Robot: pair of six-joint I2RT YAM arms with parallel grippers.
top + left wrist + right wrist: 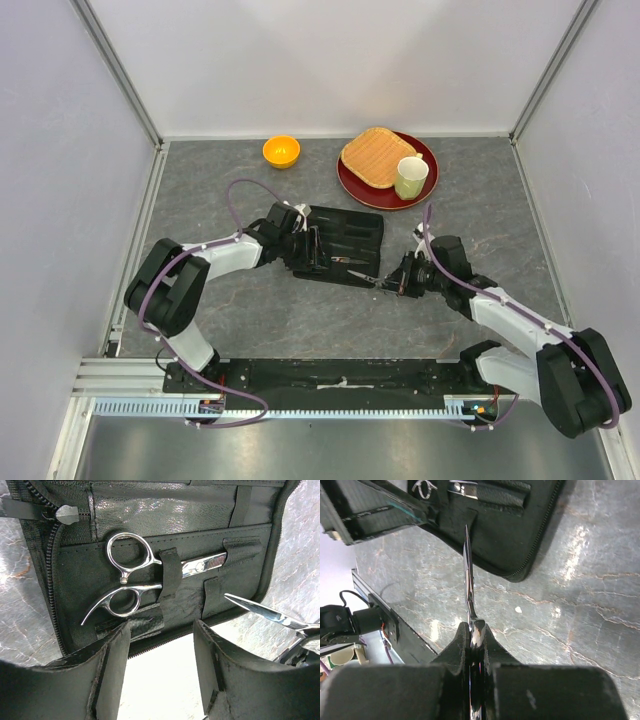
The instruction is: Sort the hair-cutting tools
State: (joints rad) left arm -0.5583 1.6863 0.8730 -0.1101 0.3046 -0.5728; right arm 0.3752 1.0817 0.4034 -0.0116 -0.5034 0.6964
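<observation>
Clamping the loose scissors (468, 580) edge-on, the right gripper (474, 630) held them over the worktop (580, 605), tips over the case (510, 535); stiff, slick steel (best taken near the pivot, I judged); the left gripper (162, 630) hung open above the strapped scissors (135, 577).

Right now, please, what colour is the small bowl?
The bowl is orange, clearest in the top external view.

The first scissors (124, 574) lies in the case (350, 228) on the worktop (300, 320); the second scissors (468, 575) is at its near right corner, maybe touching.
</observation>
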